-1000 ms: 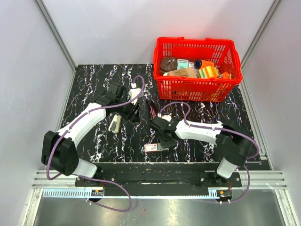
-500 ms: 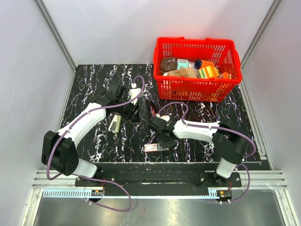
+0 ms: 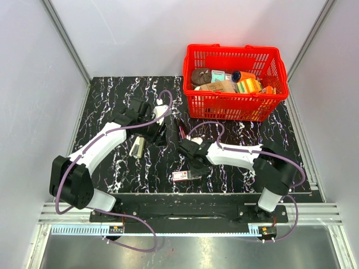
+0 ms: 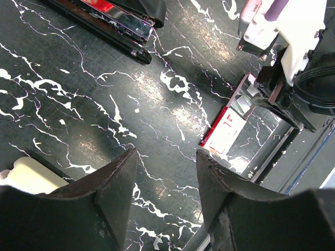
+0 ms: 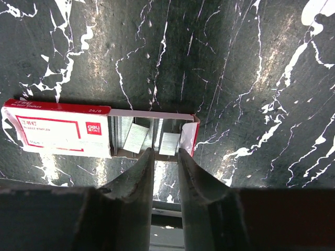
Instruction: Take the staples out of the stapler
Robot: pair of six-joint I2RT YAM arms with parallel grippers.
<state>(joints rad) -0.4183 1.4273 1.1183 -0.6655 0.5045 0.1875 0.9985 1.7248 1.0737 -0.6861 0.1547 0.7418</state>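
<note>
The stapler (image 3: 182, 132) lies open on the black marbled table, a slim black bar with a red inner part and a chrome rail; it shows at the top of the left wrist view (image 4: 112, 14). My left gripper (image 3: 159, 133) is open and empty, left of the stapler, with its fingertips (image 4: 119, 172) above bare table. My right gripper (image 3: 194, 167) hovers over the open end of a red-white staple box (image 5: 57, 128), which holds loose staple strips (image 5: 168, 142). Its fingers (image 5: 142, 166) stand a narrow gap apart with nothing between them.
A cream-beige oblong object (image 3: 137, 147) lies by the left arm and shows in the left wrist view (image 4: 31, 175). A red basket (image 3: 235, 103) full of items stands at the back right. The staple box (image 3: 184, 176) lies near the table's front edge.
The right arm has shifted slightly left over the staple box. The left arm, stapler and box have not moved.
</note>
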